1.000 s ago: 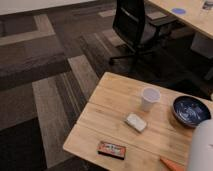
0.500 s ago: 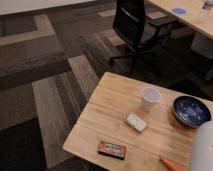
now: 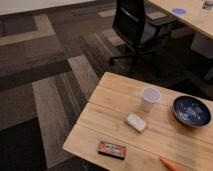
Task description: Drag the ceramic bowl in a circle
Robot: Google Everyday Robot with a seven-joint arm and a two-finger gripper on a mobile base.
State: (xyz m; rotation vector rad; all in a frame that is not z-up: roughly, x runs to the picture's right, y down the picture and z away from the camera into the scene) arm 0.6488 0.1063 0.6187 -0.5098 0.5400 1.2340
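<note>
Light wooden bench (image 3: 112,97), made of long planks with visible seams. The ceramic bowl (image 3: 191,111) sits towards the bench's right side: round, shallow, glossy dark blue with a paler speckled interior and a dark rim. The bench's far edge runs just behind the bowl. Bare wood lies in front of the bowl and between it and the white cup (image 3: 149,99), a smooth tapered cup standing upright to the bowl's left, apart from it. Further left and nearer the front lies a small white rounded packet (image 3: 135,122). A flat dark box (image 3: 111,149) with an orange label rests well left of the bowl, close to the front edge. An orange pointed tip (image 3: 172,164) shows at the bottom, in front of the bowl. Beyond the bowl stand a black office chair (image 3: 132,25) and striped carpet (image 3: 45,75). The gripper is outside the view, so whether it is released or clenched cannot be told.
</note>
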